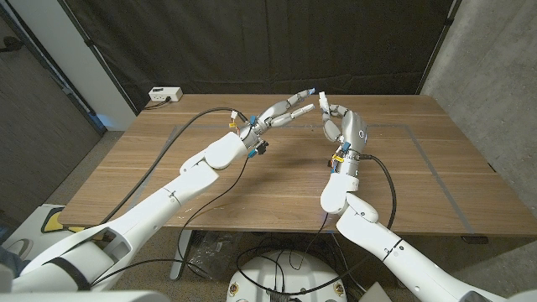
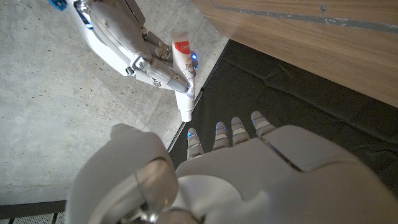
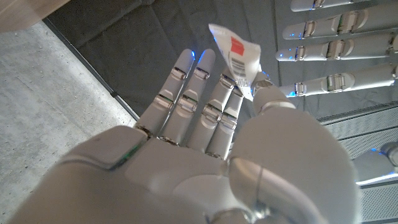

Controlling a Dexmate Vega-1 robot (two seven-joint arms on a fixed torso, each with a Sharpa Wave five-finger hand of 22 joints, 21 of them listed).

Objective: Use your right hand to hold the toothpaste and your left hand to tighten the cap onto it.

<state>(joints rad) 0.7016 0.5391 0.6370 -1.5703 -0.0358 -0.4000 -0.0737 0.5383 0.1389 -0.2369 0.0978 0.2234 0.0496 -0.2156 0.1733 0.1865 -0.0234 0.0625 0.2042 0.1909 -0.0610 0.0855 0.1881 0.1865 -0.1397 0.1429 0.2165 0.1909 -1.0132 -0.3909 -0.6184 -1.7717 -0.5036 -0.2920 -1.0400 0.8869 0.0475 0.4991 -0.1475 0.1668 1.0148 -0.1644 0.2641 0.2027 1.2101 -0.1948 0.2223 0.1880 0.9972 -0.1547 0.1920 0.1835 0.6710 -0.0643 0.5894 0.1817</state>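
A: Head view: both hands are raised over the middle of the wooden table (image 1: 252, 180). Our right hand (image 1: 346, 127) has its fingers clamped on the toothpaste (image 2: 182, 57). Our left hand (image 1: 289, 111) reaches toward it, fingers stretched out and apart, holding nothing.

B: Left wrist view agrees. We see the tube held in the air, white cap (image 2: 186, 111) at the end nearest our left fingertips (image 2: 216, 132). A gap is visible between them, so no contact yet.

A: So where are we on the task?

B: The holding part looks done. The tightening looks not yet started, since we have no grip on the cap. Left to do: close the gap, pinch the cap, twist.

A: Is the cap seated or loose?

B: It sits on the nozzle; we can't tell how far it's threaded.

A: Contents?

B: The tube is the only container. In the right wrist view its crimped end sticks up past our fingers. How full it is, we can't tell.
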